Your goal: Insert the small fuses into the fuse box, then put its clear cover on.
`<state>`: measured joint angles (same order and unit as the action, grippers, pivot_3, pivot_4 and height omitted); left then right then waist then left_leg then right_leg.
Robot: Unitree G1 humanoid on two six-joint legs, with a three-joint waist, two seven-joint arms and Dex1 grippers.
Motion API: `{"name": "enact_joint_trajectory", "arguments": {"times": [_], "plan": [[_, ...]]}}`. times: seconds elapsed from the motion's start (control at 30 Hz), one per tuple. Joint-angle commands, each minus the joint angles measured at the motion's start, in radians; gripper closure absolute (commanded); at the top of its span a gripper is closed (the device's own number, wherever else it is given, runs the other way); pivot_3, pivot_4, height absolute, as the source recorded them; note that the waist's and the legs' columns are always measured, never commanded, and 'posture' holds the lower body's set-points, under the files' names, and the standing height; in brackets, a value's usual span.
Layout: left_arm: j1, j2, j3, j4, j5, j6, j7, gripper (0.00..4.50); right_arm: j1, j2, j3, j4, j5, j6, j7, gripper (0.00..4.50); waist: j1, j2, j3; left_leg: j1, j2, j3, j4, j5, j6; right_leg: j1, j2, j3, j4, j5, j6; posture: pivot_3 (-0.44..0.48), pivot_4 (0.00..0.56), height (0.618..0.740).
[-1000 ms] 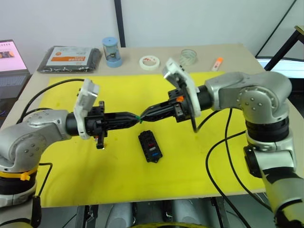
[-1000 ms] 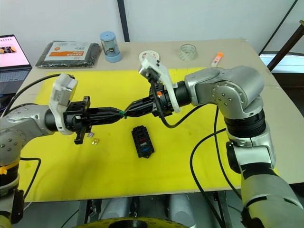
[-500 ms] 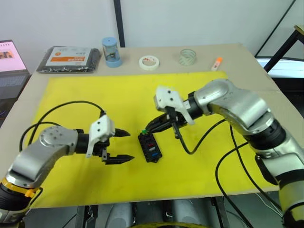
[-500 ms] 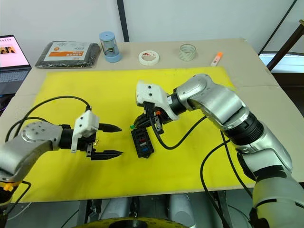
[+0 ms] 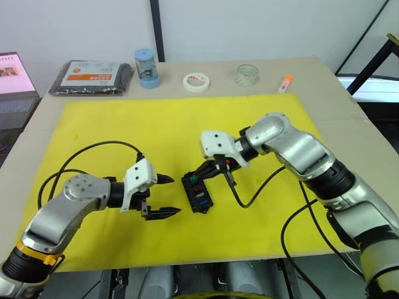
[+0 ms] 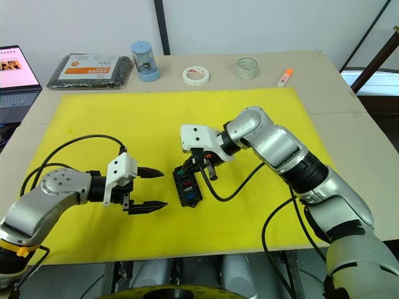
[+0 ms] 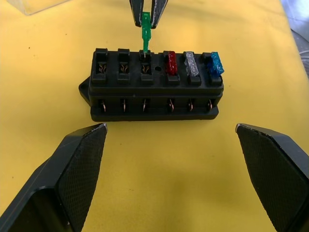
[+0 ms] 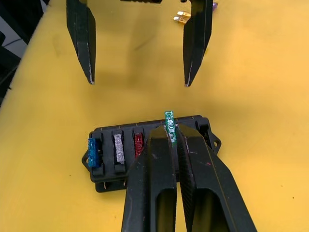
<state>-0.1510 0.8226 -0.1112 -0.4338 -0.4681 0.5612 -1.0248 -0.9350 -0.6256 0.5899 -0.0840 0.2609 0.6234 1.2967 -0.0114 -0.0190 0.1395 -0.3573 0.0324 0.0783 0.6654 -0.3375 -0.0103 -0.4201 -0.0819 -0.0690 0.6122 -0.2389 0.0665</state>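
Observation:
The black fuse box [image 5: 197, 194] lies on the yellow mat [image 5: 187, 124]. A red fuse [image 7: 171, 62], a white fuse [image 7: 191, 63] and a blue fuse [image 7: 215, 63] sit in one row of its slots. My right gripper [image 8: 175, 133] is shut on a green fuse [image 7: 146, 34], held upright with its blades at the slot beside the red one. My left gripper [image 5: 174, 195] stands open just left of the box, with nothing between its fingers [image 7: 72, 174]. A yellow fuse [image 8: 182, 18] and a purple fuse [image 8: 214, 6] lie loose behind it. A corner of the clear cover [image 7: 36, 4] shows beyond the box.
Along the table's far edge stand a black packet with an orange label [image 5: 92, 77], a blue cylinder [image 5: 146, 67], a white tape roll [image 5: 196, 81], a clear tape roll [image 5: 247, 74] and an orange marker [image 5: 285, 83]. A laptop [image 5: 12, 71] sits at the far left.
A second ago both grippers met above the mat at the green fuse. My left gripper let go, opened and dropped beside the box. My right gripper brought the fuse down to the box.

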Motion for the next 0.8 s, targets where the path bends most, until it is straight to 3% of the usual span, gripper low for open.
{"name": "enact_joint_trajectory", "arguments": {"times": [0.03,0.8], "plan": [[-0.003,-0.001,0.000,-0.012,0.009,-0.015,-0.002,0.03,-0.003,0.012,-0.022,-0.006,-0.015,-0.015,0.015,4.50,0.000,0.000,0.000,0.000,0.000,0.000,0.000,0.000,0.000,0.000,0.000,0.000,0.000,0.000,0.000,0.000,0.150,0.740],[0.005,0.000,0.004,-0.025,0.018,-0.008,-0.017,0.03,0.033,0.033,-0.025,0.029,-0.095,-0.064,0.038,4.50,0.000,0.000,0.000,0.000,0.000,0.000,0.000,0.000,0.000,0.000,0.000,0.000,0.000,0.000,0.000,0.000,0.150,0.740]]}}
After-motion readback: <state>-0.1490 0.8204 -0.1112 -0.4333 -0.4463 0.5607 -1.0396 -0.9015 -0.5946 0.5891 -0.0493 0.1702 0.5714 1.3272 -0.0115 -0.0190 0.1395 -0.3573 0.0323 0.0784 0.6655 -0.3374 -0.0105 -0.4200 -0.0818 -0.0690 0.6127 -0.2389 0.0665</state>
